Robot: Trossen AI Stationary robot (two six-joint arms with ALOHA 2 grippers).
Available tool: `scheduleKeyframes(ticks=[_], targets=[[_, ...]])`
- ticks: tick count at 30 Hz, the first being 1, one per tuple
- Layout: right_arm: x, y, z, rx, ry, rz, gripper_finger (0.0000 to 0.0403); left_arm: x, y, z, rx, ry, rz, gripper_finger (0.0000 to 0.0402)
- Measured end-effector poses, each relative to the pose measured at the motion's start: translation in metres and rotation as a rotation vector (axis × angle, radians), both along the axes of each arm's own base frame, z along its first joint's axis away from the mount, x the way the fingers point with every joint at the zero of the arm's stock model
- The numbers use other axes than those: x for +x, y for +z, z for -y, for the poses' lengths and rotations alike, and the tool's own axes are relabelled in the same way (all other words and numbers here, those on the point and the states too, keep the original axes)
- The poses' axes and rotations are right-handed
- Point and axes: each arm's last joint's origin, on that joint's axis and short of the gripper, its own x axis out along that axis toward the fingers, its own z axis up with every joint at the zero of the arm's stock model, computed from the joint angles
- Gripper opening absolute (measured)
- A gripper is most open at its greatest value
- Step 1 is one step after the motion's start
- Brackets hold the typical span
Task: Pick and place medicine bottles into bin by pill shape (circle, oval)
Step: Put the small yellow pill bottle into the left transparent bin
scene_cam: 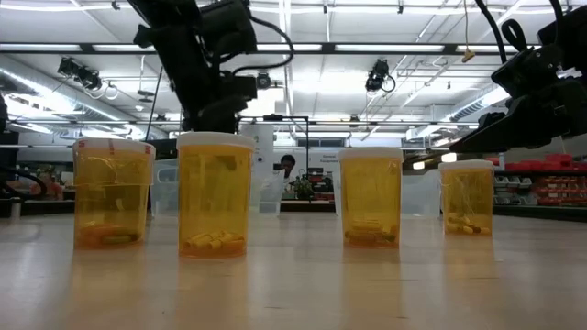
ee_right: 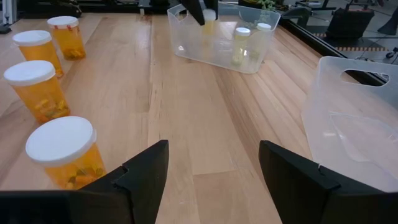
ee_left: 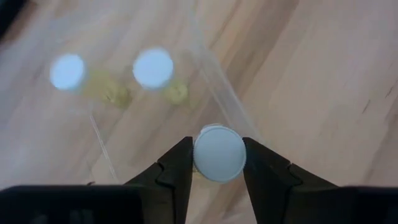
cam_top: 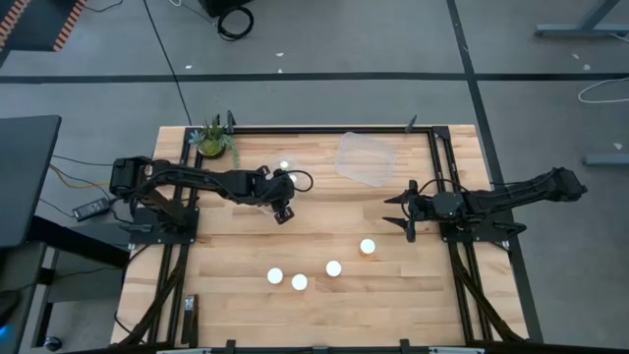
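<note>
Pale wood planks make up the table (cam_top: 246,236), and from overhead four white-capped medicine bottles (cam_top: 333,267) stand in a loose arc on its near half. Toward the far edge, the left gripper (cam_top: 282,193) reaches in from the left near a small potted plant (cam_top: 213,140), with a white cap glinting just beside it. A clear bin (cam_top: 368,158) lies near the far right corner, and the right gripper (cam_top: 409,208) waits at the right side, its fingers spread wide with nothing between them. From table level, the four amber bottles (scene_cam: 215,195) stand upright in a row with pills lying at their bottoms, the dark arms hanging above them and a person (scene_cam: 288,167) visible far back in the room. Looking past the left gripper's own fingers (ee_left: 176,169), the claw is closed about halfway around the white cap of one bottle (ee_left: 219,153), gripping it from both sides right above the thin clear wall of a second bin (ee_left: 217,81); two more bottles (ee_left: 153,70) stand inside that bin. Through the right wrist camera, the spread fingers (ee_right: 144,174) hold nothing, four bottles (ee_right: 63,151) stand close by on the wood, the nearer bin (ee_right: 354,112) sits beside them, and across the table the other bin (ee_right: 224,46) holds bottles, with the left claw dipping into it.
</note>
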Motion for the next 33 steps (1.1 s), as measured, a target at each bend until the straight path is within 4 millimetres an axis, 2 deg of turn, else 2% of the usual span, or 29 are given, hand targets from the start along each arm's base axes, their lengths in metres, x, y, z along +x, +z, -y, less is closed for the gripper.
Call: scheduleKeyframes(ticks=[6, 11, 13, 17, 20, 33], targets=[[0.0, 0.0, 0.0, 0.0, 0.0, 0.0, 0.0257, -0.013, 0.028, 0.0, 0.049, 0.025, 0.075, 0.0133], [0.0, 0.0, 0.0, 0.0, 0.0, 0.0, 0.0257, -0.017, 0.037, 0.0, 0.064, 0.03, 0.116, 0.0131], [0.0, 0.0, 0.0, 0.0, 0.0, 0.0, 0.0257, -0.016, 0.033, -0.001, 0.073, 0.026, 0.13, 0.0135], [0.0, 0.0, 0.0, 0.0, 0.0, 0.0, 0.0257, -0.023, 0.01, 0.0, 0.075, 0.024, 0.142, 0.0137], [0.0, 0.0, 0.0, 0.0, 0.0, 0.0, 0.0257, -0.028, 0.0, -0.001, 0.071, 0.038, 0.172, 0.0132], [0.0, 0.0, 0.0, 0.0, 0.0, 0.0, 0.0257, -0.041, -0.023, -0.005, -0.023, 0.146, 0.268, 0.0133]])
